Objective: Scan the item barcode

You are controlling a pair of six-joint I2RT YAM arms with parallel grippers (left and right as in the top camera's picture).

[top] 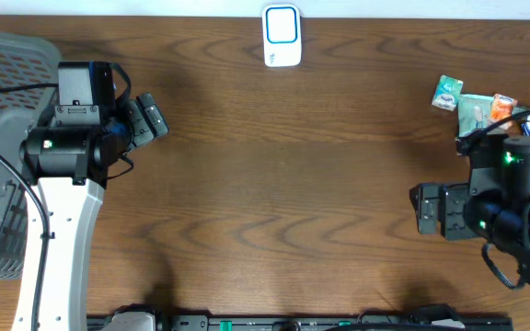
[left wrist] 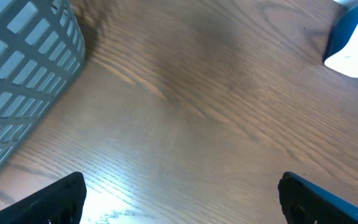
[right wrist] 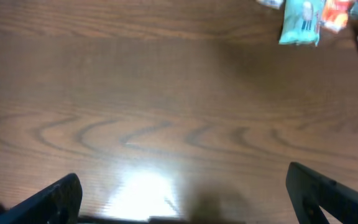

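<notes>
Grey basket (left wrist: 23, 68), scanner (left wrist: 353, 43) — wooden table (left wrist: 197, 112) between

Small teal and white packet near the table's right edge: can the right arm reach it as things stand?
Probably yes: only bare brown wooden table separates that teal packet from the open, empty right end effector.

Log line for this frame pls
phase: pre-grasp | left gripper: open, empty | right gripper: open, empty | packets: untouched, right side | scanner: far edge, centre

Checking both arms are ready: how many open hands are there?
2: left hand beside the basket, right hand near the packets; none seems hidden.
</notes>
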